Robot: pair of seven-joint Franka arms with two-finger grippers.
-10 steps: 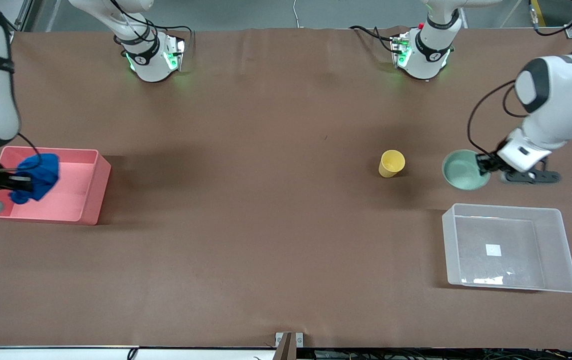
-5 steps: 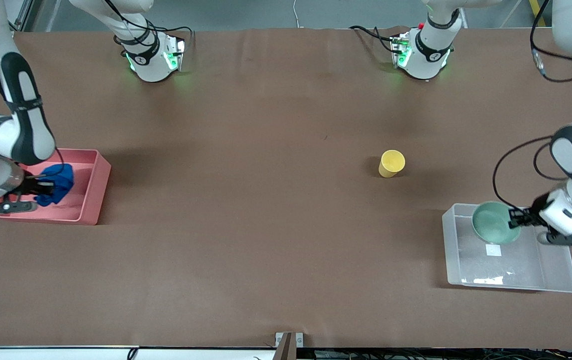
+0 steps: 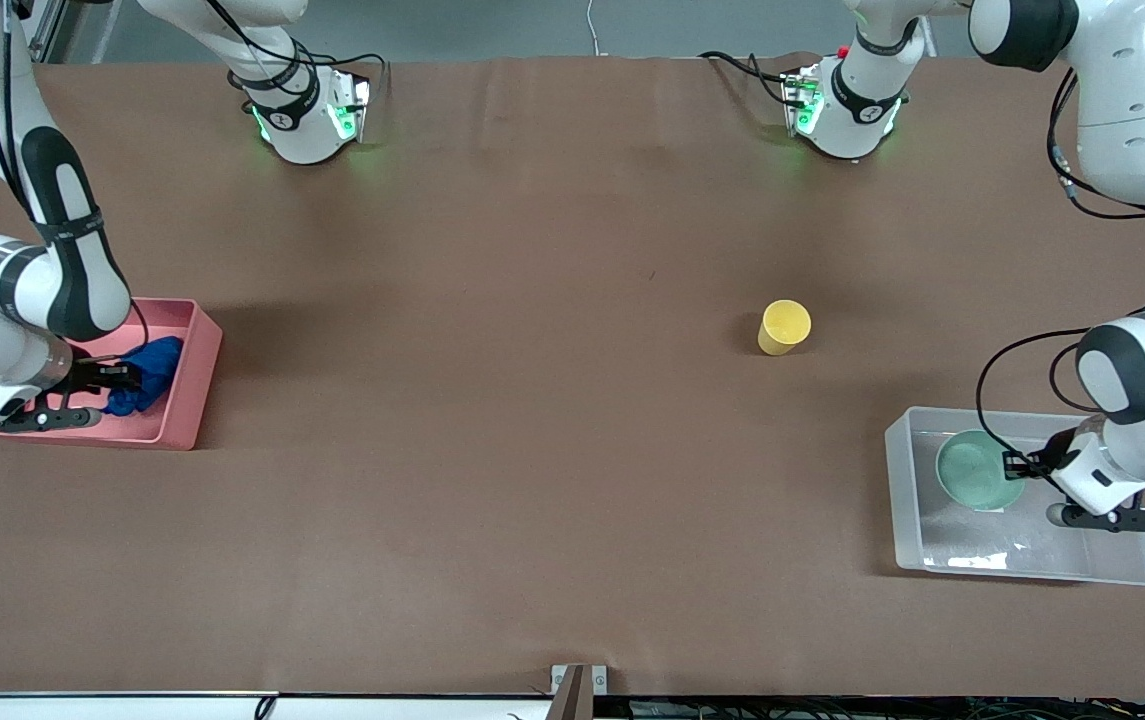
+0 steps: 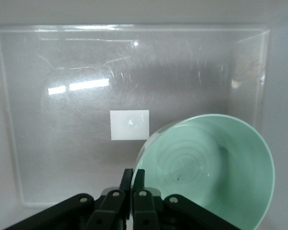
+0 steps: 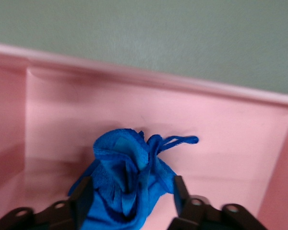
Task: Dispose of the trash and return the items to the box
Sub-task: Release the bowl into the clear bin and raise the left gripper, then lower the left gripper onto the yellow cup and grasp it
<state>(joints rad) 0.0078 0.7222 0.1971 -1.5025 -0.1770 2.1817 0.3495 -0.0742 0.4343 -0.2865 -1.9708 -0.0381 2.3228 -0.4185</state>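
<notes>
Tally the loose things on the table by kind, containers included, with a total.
Bins or tubs: 2, the pink bin and the clear box
Cups: 1, the yellow cup
Bowls: 1, the mint-green bowl
Cloth wads: 1, the blue cloth
Total: 5

A broad, flat brown matte surface [image 3: 532, 480] fills nearly the whole front view, lit evenly from above, with soft dark shadows on it. Along its top edge runs a strip of grey floor [image 3: 492, 28] crossed by a thin white cable [image 3: 592, 28]. At the middle of its bottom edge sits a small grey metal bracket [image 3: 578, 680], above a white rail [image 3: 232, 706].
</notes>
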